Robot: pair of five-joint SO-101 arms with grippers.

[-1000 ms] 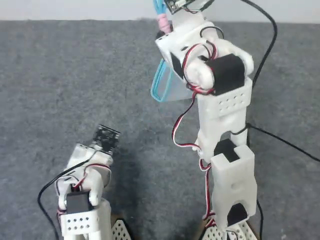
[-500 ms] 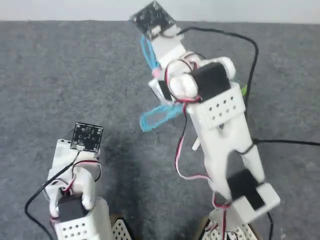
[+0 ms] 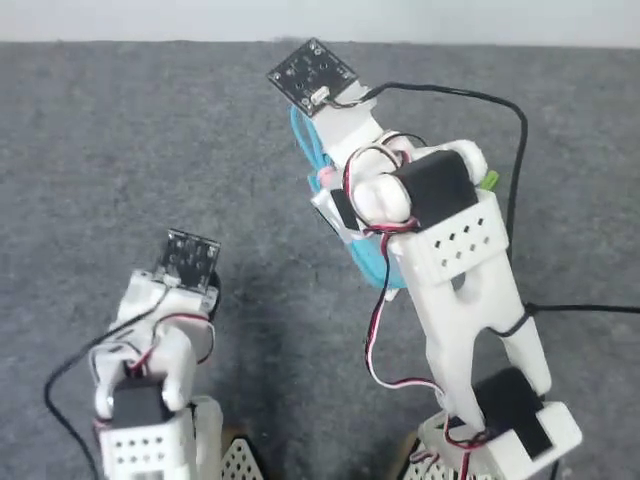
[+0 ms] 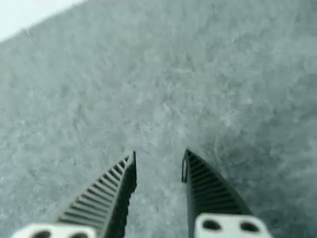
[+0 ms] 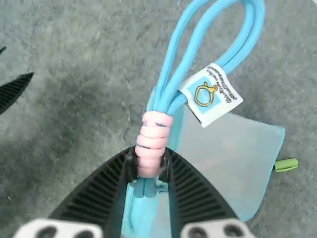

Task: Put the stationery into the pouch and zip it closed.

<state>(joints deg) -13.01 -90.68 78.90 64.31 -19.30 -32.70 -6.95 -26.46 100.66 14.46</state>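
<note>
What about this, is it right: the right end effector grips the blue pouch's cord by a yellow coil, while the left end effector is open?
No. The coil is pink, not yellow; the right wrist view shows it. The right end effector does grip the blue pouch's cord, and the left end effector is open.

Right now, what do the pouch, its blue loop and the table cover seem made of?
The pouch: translucent bluish soft plastic, probably vinyl; grey shows through. The blue loop: smooth cord, possibly rubber or plastic. The table cover: matte grey felt or carpet, fuzzy fibres.
</note>
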